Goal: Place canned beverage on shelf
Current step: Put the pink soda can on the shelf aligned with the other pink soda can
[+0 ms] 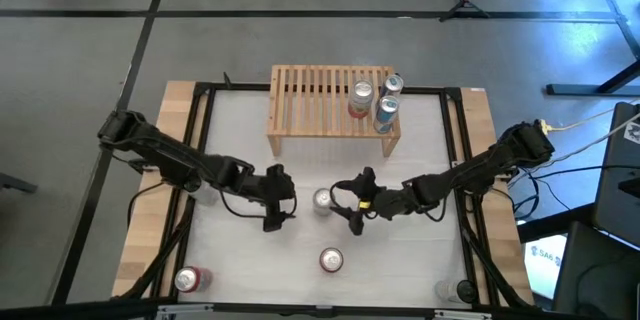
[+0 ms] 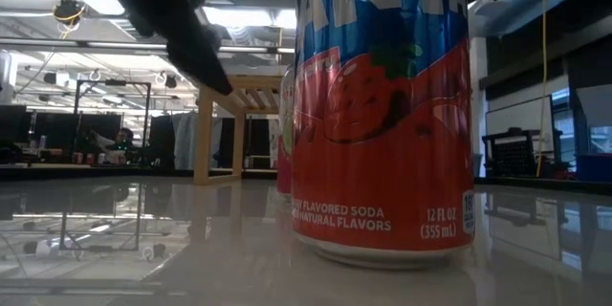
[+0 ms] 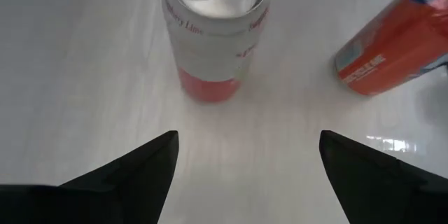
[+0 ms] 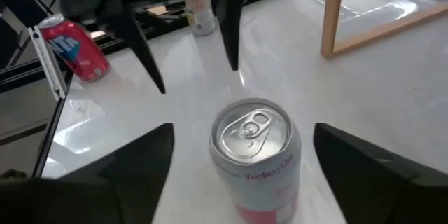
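Note:
A pink-and-white canned beverage (image 1: 322,200) stands upright on its base on the white table top, between my two grippers. My right gripper (image 1: 346,204) is open; its fingers are just to the right of the can (image 4: 255,157), higher than its top. From the left, my left gripper (image 1: 285,204) points at the same can (image 3: 215,31), open and a little short of it. The light-wood shelf (image 1: 320,110) stands at the far middle with three cans (image 1: 361,97) upright on the right part of its slatted top.
A red soda can (image 1: 331,259) stands toward the near edge and fills the low view (image 2: 382,115). Another red can (image 1: 187,279) sits at the near left corner, and a further can (image 1: 445,290) near the right corner. Black frame rails (image 1: 205,150) border the table top.

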### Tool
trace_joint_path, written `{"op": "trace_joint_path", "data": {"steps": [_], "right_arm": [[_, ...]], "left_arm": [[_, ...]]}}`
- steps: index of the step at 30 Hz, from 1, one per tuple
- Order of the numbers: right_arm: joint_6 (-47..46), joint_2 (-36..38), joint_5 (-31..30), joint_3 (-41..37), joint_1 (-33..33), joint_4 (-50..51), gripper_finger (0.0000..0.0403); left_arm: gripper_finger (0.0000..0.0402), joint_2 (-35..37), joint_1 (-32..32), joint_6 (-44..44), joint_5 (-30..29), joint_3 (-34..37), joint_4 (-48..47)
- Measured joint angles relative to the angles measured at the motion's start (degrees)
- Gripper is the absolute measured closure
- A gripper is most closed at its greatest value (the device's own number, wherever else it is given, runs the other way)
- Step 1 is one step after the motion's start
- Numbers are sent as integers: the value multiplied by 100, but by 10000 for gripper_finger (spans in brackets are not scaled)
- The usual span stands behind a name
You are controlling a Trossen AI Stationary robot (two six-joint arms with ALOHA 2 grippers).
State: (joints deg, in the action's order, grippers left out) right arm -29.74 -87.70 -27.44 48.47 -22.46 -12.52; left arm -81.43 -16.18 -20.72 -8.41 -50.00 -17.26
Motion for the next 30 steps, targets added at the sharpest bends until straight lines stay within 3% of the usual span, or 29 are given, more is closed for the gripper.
{"op": "trace_joint_path", "data": {"steps": [6,9,13,16,20,30], "right_arm": [[-31,0,47,2,0,69,28],[-37,30,204,2,2,94,30],[-126,220,317,2,-4,470,39],[-454,429,748,2,-7,763,46],[-754,534,1077,4,-138,1032,49],[-1042,507,288,0,-818,1549,50]], "left_arm": [[67,29,4,-297,-54,57,579],[67,25,4,-301,125,-126,614],[67,25,6,-230,-398,-631,171],[67,-1,37,76,-605,-878,29],[67,-287,233,176,-334,-859,230],[67,-1200,581,398,189,-871,1450]]}}
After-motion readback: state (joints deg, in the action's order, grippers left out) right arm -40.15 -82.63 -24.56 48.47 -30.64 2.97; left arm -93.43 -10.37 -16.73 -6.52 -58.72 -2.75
